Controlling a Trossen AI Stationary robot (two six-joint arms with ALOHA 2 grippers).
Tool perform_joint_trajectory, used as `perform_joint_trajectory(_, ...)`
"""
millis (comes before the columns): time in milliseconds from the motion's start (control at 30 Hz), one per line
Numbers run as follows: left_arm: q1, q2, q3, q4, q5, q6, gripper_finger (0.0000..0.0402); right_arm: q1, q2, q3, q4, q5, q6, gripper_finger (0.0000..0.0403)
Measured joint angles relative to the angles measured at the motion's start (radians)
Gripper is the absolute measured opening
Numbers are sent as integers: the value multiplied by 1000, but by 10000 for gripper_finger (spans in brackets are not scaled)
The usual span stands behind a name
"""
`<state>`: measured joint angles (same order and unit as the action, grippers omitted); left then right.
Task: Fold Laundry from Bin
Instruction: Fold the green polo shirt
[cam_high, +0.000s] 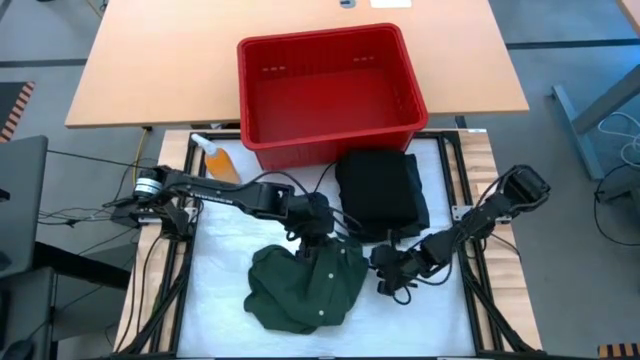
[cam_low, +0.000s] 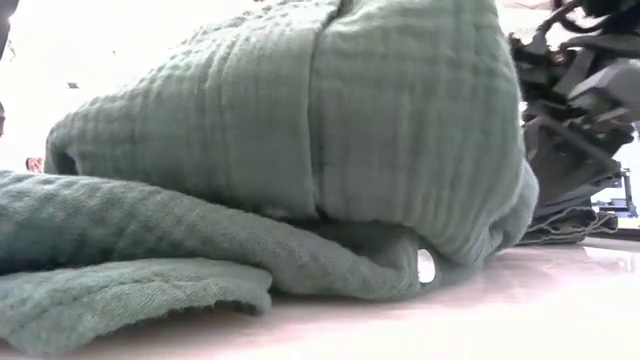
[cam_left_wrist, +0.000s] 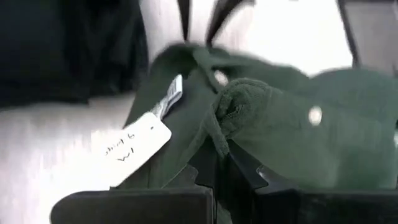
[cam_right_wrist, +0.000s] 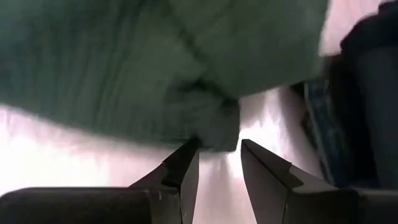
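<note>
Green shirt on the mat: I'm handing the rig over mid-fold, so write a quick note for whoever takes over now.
Left gripper: jaws shut on the green shirt, pinching its edge near the tag.
Right gripper: jaws open, empty, low beside the shirt.
Red bin: empty, at the table's far side.
Black garments: stacked in front of the bin, already folded.
Left to do: the shirt is crumpled and needs spreading and folding.

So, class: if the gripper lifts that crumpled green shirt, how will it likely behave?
The green shirt lies bunched in soft folds, so it will probably droop and unfurl. Pinched at one fold by the left gripper, it would likely trail across the white mat.
</note>
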<state>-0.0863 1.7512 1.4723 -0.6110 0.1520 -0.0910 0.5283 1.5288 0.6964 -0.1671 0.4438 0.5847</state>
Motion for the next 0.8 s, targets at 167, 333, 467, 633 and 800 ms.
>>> perform_joint_trajectory(167, -13, 3, -18, -19, -9, -4, 0, -30, 19, 1, 72, -74, -78, 145)
perform_joint_trajectory(333, -13, 3, -24, -19, -9, -24, 0, -60, 42, 0, 127, -170, -140, 145)
perform_joint_trajectory(467, -13, 3, -38, -5, -10, -26, 0, -68, 63, 0, 150, -180, -176, 144)
perform_joint_trajectory(633, -13, 3, -38, 7, -10, -26, 0, -81, 110, 7, 164, -209, -208, 102)
perform_joint_trajectory(800, -13, 3, -28, 34, -27, -26, 0, -105, 40, 7, 87, -251, -179, 18)
